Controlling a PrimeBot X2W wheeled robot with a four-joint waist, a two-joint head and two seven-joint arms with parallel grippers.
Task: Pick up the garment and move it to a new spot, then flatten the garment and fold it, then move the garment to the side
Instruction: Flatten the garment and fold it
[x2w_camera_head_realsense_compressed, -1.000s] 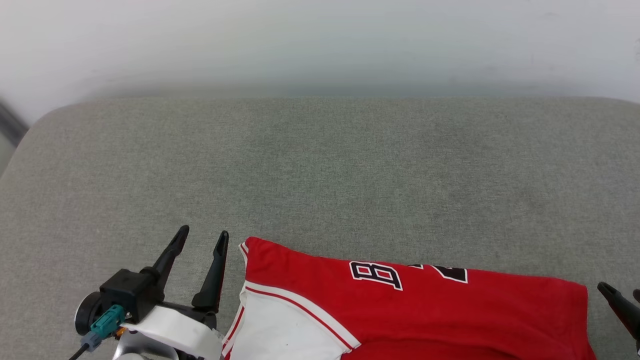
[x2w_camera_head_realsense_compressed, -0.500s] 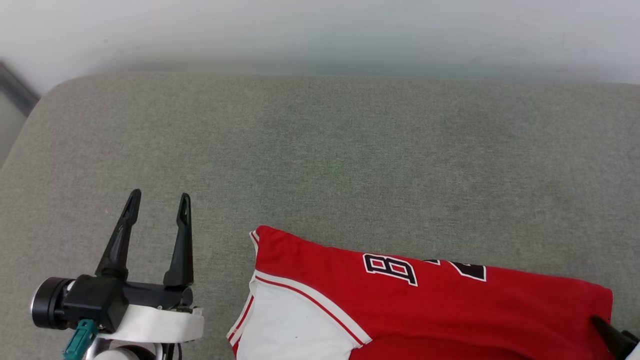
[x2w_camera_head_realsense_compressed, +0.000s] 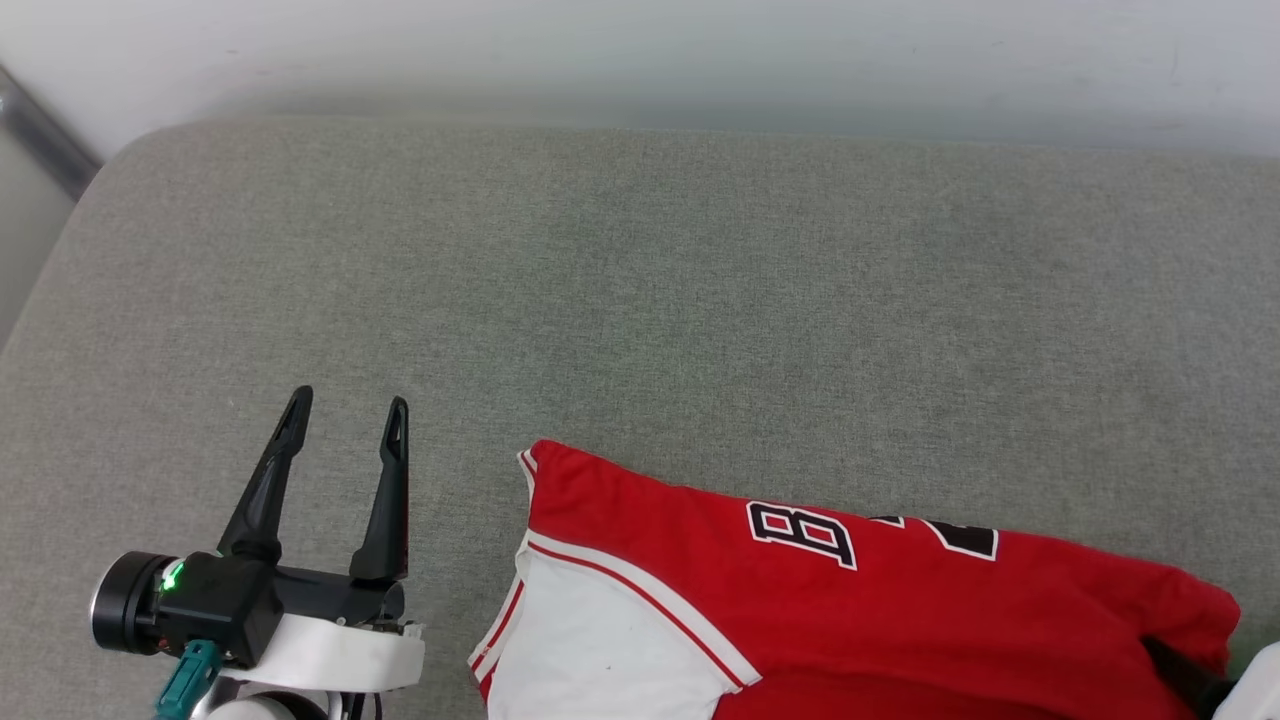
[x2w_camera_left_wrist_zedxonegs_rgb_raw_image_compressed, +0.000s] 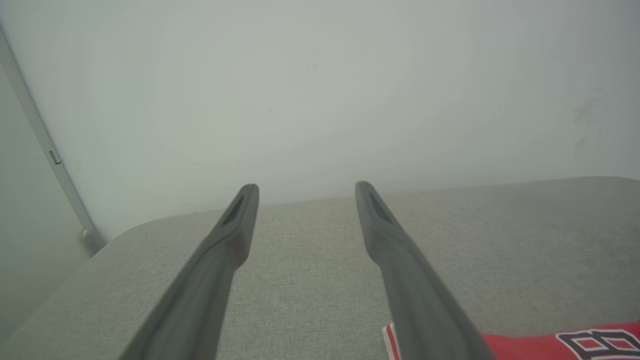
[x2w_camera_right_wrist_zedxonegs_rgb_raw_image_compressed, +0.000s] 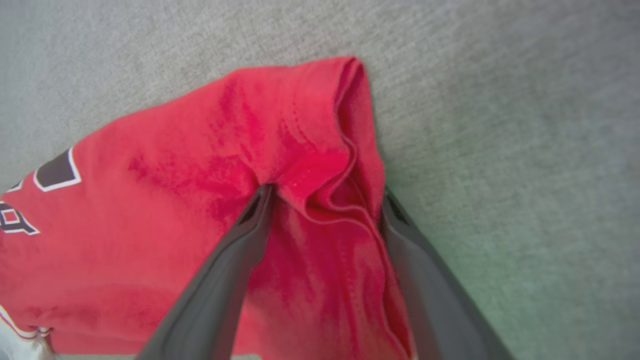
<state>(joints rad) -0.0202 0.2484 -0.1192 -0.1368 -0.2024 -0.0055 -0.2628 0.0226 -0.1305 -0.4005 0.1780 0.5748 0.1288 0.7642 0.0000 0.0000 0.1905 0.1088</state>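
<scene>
In the head view, the garment (x2w_camera_head_realsense_compressed: 900, 600) lies on the grey cushion (x2w_camera_head_realsense_compressed: 640, 300) at 5 o'clock. Its red body is spread out, with a white sleeve at 6 o'clock and black lettering facing up. The left gripper (x2w_camera_head_realsense_compressed: 348, 402) sits at 8 o'clock over bare cushion, near the garment's left edge but apart from it. Its 2 fingers are spread and empty. At 4 o'clock, a dark finger of the right arm rests at the garment's right corner.

In the left wrist view, the 2 spread fingers point to 12 o'clock toward a pale wall (x2w_camera_left_wrist_zedxonegs_rgb_raw_image_compressed: 320, 75). A red corner of the garment (x2w_camera_left_wrist_zedxonegs_rgb_raw_image_compressed: 525, 345) shows at 5 o'clock.

In the right wrist view, the right gripper (x2w_camera_right_wrist_zedxonegs_rgb_raw_image_compressed: 326, 192) is spread wide. It straddles a bunched ridge of the garment's (x2w_camera_right_wrist_zedxonegs_rgb_raw_image_compressed: 175, 200) red edge without pinching it: 1 finger lies on the cloth and the other beside it on the cushion.
</scene>
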